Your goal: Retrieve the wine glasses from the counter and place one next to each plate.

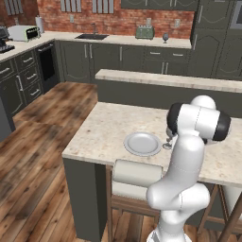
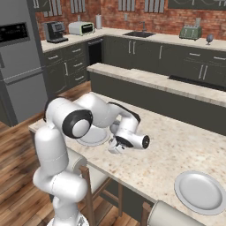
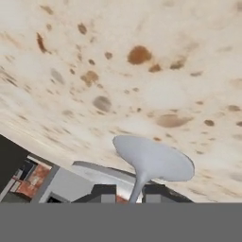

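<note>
My gripper (image 3: 128,191) has its two dark fingers on either side of a wine glass's (image 3: 153,159) stem and looks shut on it. The round grey foot sits low over the speckled island top (image 3: 142,71); I cannot tell whether it touches. From the left base view, this glass (image 1: 167,145) stands just right of a pale grey plate (image 1: 142,143). In the right base view the gripper (image 2: 115,146) is beside that plate (image 2: 93,137), which the arm half hides. A second plate (image 2: 205,191) lies far to the right. The other wine glass (image 1: 165,36) (image 2: 209,39) stands on the back counter (image 1: 118,40).
A raised bar ledge (image 1: 165,79) runs behind the island. A toaster (image 1: 144,32) and a sink (image 1: 91,36) are on the back counter. Padded stools (image 1: 137,173) (image 2: 172,216) stand at the island's near edge. A fridge (image 2: 20,62) is on the left.
</note>
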Motion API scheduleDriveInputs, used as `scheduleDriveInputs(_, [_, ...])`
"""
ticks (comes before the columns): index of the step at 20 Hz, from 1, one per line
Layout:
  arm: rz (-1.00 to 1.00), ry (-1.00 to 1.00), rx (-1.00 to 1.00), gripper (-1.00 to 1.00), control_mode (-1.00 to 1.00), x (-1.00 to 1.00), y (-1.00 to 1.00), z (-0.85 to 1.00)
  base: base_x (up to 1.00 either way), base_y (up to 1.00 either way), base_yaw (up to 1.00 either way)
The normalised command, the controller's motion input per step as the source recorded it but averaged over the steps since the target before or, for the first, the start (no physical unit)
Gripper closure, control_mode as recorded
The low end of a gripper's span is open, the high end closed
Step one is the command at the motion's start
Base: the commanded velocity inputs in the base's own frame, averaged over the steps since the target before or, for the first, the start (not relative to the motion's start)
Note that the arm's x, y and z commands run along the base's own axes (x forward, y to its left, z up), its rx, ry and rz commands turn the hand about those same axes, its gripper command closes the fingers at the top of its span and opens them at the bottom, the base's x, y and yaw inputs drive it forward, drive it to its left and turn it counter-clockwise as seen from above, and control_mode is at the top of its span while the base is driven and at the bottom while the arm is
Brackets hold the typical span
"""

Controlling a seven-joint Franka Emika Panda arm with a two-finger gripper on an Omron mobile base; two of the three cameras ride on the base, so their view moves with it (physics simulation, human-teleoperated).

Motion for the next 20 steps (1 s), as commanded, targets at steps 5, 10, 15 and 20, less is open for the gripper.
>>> scheduleDriveInputs(5, [-0.03, -0.1, -0.12, 1.0, -1.0, 0.0, 0.0, -0.28, 0.0, 0.0, 0.0])
scheduleDriveInputs(10, [-0.03, -0.05, -0.08, -1.0, -1.0, 0.0, -0.02, -0.35, 0.0, 0.0, 0.0])
scheduleDriveInputs(15, [-0.03, 0.01, -0.01, -1.0, -1.0, 0.0, -0.09, -0.29, 0.0, 0.0, 0.0])
scheduleDriveInputs(20, [-0.01, 0.03, 0.0, -1.0, -1.0, 0.0, -0.17, -0.24, 0.0, 0.0, 0.0])
